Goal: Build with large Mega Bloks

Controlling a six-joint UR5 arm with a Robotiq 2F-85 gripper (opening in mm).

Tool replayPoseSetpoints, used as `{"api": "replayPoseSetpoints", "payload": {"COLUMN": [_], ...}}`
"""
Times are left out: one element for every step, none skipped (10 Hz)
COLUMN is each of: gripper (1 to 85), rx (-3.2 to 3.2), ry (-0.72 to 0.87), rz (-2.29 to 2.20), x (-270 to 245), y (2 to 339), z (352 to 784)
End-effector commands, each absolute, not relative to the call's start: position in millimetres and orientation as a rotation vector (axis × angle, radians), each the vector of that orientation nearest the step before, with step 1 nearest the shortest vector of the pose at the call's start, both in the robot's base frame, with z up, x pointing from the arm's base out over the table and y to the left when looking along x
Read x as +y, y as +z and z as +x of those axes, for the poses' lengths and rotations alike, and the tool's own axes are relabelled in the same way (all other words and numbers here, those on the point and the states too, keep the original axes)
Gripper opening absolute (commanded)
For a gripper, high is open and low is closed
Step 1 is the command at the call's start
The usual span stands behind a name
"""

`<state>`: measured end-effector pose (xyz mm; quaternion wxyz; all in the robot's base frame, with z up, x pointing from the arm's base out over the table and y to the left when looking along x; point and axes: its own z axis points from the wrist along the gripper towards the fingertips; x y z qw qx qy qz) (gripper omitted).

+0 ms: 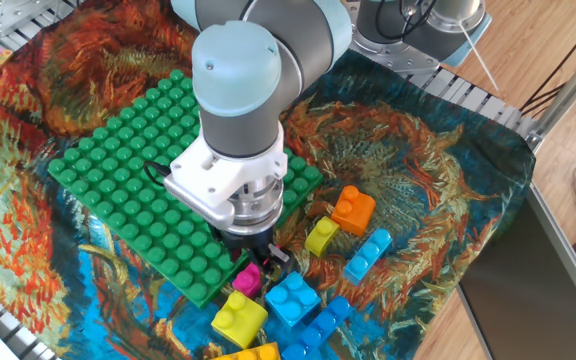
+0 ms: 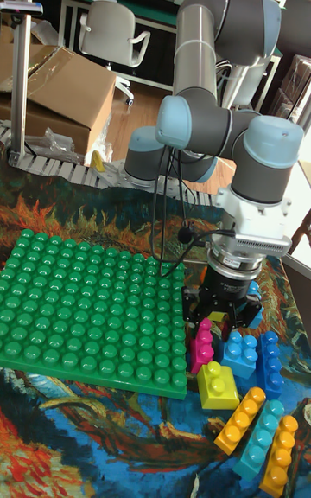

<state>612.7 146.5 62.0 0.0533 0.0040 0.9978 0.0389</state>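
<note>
My gripper [image 1: 254, 256] points down at the front right edge of the green baseplate [image 1: 128, 180]. It is open above an oblong magenta Mega Blok [image 1: 248, 278], which lies on the cloth beside the plate's edge [image 2: 95, 308]. In the tall fixed view the gripper [image 2: 216, 315] is above the magenta brick [image 2: 203, 344]. Just in front lie a yellow brick [image 1: 239, 317] and a blue brick [image 1: 292, 297].
More bricks lie loose to the right: a long blue one [image 1: 323, 320], a small yellow one [image 1: 320, 236], an orange one [image 1: 353, 210] and a light blue one [image 1: 368, 255]. The painted cloth [image 1: 428, 180] covers the table. A metal frame [image 1: 558, 110] runs along the right.
</note>
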Motion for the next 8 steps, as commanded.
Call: {"api": "replayPoseSetpoints", "payload": {"gripper": [54.3,54.3,54.3,54.3,54.3,54.3,54.3,53.7], "rx": [3.045,3.050,3.052,3.046,3.032,3.027,3.031,3.034], "ry": [0.119,0.122,0.121,0.128,0.114,0.142,0.164,0.156], "rz": [0.059,0.083,0.101,0.120,0.113,0.114,0.132,0.150], "x": [140.6,141.1,141.8,145.0,142.7,147.5,151.0,149.5], "y": [58.9,58.4,57.5,55.9,55.9,56.4,56.6,56.4], "z": [604.5,602.9,602.2,604.5,608.3,609.5,608.3,607.6]}}
